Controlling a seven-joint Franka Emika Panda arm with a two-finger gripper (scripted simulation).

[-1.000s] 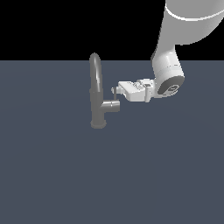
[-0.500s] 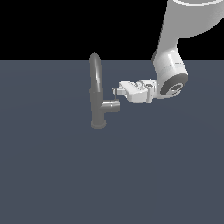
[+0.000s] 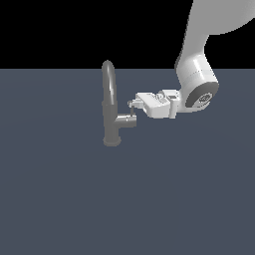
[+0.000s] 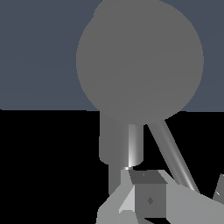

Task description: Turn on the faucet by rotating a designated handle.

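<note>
The grey faucet [image 3: 109, 97] stands upright on the floor with its arched spout on top and a short side stub [image 3: 126, 121] pointing toward my arm. The handle [image 3: 133, 111], a thin rod, rises from the stub's end. My gripper [image 3: 131, 105] reaches in horizontally from the exterior view's right, its fingertips at the rod's upper end. In the wrist view the stub's round end [image 4: 140, 61] fills the upper middle of the picture. There the handle [image 4: 168, 148] runs down to the right behind my two fingers [image 4: 146, 197], which are together, so the gripper [image 4: 177, 179] is closed; whether the fingers touch the handle I cannot tell.
The flat dark grey floor [image 3: 124, 199] spreads all around the faucet's base [image 3: 111, 141]. My white forearm and wrist [image 3: 196, 84] hang above the floor at the exterior view's right.
The upper arm has swung toward the exterior view's right and the wrist has shifted slightly. The fingertips stay at the handle. The faucet looks unchanged.
</note>
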